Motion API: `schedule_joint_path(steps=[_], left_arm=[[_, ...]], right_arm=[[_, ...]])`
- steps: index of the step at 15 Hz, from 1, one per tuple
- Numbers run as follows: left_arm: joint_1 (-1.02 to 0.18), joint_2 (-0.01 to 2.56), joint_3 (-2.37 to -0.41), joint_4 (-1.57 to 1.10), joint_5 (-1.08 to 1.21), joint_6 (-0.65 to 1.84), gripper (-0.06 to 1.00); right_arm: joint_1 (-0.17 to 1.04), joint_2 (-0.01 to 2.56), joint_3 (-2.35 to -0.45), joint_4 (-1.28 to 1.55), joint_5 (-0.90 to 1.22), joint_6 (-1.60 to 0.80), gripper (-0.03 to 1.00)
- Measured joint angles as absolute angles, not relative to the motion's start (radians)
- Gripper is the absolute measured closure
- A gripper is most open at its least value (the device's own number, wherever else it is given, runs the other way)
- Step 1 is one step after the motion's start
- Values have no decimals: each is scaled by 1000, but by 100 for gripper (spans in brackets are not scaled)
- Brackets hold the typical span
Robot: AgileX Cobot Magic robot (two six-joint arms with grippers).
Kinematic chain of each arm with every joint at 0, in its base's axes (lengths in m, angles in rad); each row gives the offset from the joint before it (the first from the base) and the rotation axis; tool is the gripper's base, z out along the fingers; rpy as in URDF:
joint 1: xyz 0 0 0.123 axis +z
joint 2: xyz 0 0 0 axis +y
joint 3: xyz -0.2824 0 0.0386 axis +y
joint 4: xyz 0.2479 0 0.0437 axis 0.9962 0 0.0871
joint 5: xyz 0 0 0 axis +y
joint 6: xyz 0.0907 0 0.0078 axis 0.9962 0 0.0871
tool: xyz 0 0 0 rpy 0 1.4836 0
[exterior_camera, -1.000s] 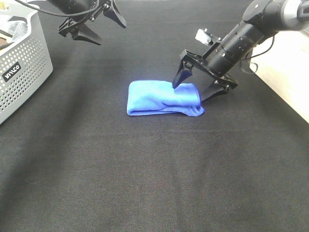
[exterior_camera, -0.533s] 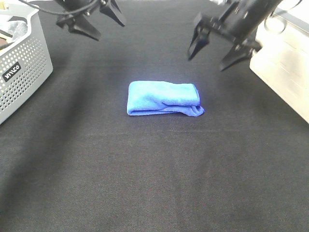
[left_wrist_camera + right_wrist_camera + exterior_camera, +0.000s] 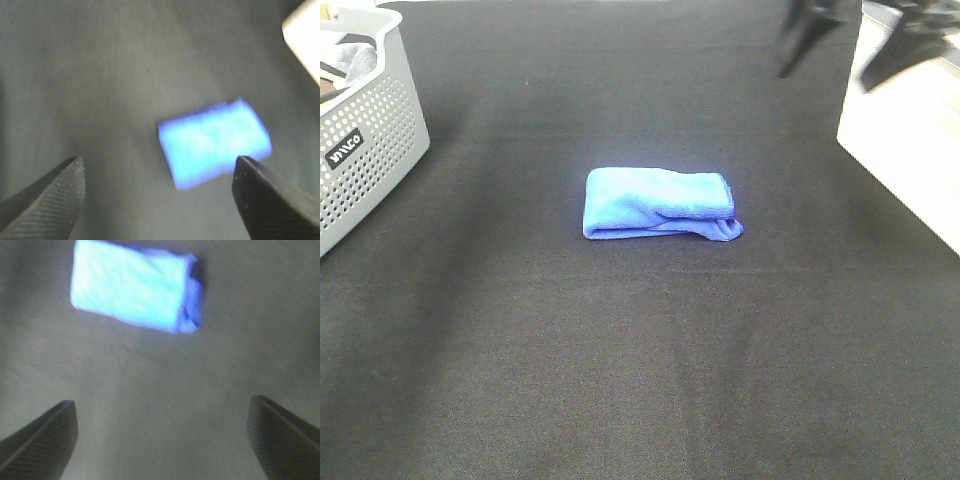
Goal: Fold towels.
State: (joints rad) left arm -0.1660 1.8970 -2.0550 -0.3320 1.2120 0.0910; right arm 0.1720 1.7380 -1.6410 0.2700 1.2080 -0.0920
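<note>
Now that both arms have pulled away, each claw spread empty, the blue towel (image 3: 660, 205) lies folded on the tabletop (image 3: 620, 360) — this fold looks done.

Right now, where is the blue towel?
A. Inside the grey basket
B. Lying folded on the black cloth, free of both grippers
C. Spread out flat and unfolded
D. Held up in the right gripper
B. The blue towel lies folded on the black cloth; both wrist views show open jaws well away from it, and the grey basket stands apart from it.
</note>
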Motion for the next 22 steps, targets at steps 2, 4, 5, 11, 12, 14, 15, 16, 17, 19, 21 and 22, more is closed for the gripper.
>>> schedule_joint_path(steps=[2, 4, 5, 11, 12, 14, 15, 16, 17, 19, 21, 22], left_arm=[[-166, 1666, -1801, -287, 1212, 98, 18], [-166, 1576, -1701, -272, 1213, 101, 18], [-166, 1479, -1594, -257, 1213, 102, 18], [-166, 910, -1016, -218, 1218, 130, 18], [-166, 818, -941, -218, 1218, 142, 18], [-166, 644, -806, -218, 1219, 160, 18], [-166, 544, -745, -217, 1211, 162, 18], [-166, 466, -692, -216, 1191, 168, 18], [-166, 375, -644, -216, 1168, 183, 18], [-166, 230, -583, -220, 1125, 230, 18], [-166, 161, -550, -238, 1074, 261, 18], [-166, 153, -537, -243, 1054, 275, 18]], right_arm=[[172, 1606, -1515, 240, 1208, -90, 10], [172, 1540, -1448, 233, 1208, -89, 10], [172, 1463, -1370, 231, 1208, -89, 10], [172, 963, -854, 180, 1164, -86, 10], [172, 880, -783, 168, 1164, -86, 10], [172, 715, -665, 145, 1159, -86, 10], [172, 635, -625, 130, 1158, -86, 10], [172, 557, -595, 115, 1158, -86, 10], [172, 474, -573, 103, 1154, -86, 10], [173, 341, -555, 94, 1142, -86, 10], [173, 244, -539, 94, 1126, -95, 10], [173, 204, -533, 94, 1118, -102, 10]])
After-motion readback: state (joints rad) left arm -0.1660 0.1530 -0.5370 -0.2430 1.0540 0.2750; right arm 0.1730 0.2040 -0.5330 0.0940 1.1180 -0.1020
